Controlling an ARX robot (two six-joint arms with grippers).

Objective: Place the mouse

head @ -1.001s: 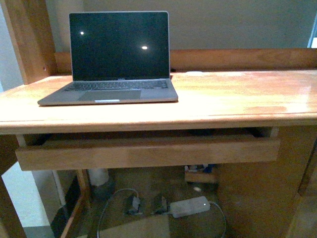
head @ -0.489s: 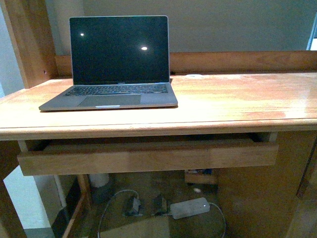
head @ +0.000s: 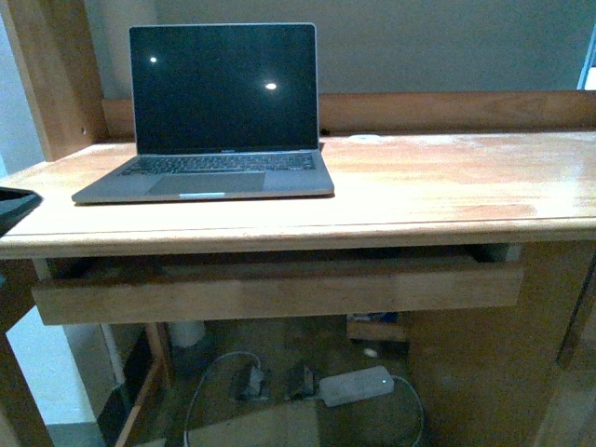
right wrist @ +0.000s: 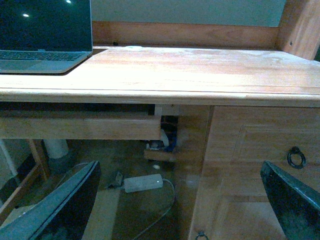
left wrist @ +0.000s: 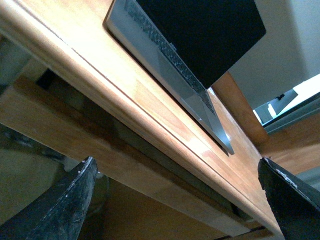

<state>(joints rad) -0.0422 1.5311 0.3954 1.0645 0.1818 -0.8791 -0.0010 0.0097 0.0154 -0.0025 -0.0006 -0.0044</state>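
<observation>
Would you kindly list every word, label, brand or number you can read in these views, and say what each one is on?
No text can be read in any view.
laptop: a small mark on the bezel under the dark screen, too blurred to read.
keyboard: key legends too small to read.
white box on the floor under the desk: no lettering can be made out.

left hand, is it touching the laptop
Apart. The left wrist view shows the open left hand well short of the laptop, with a stretch of bare desk between them.
</observation>
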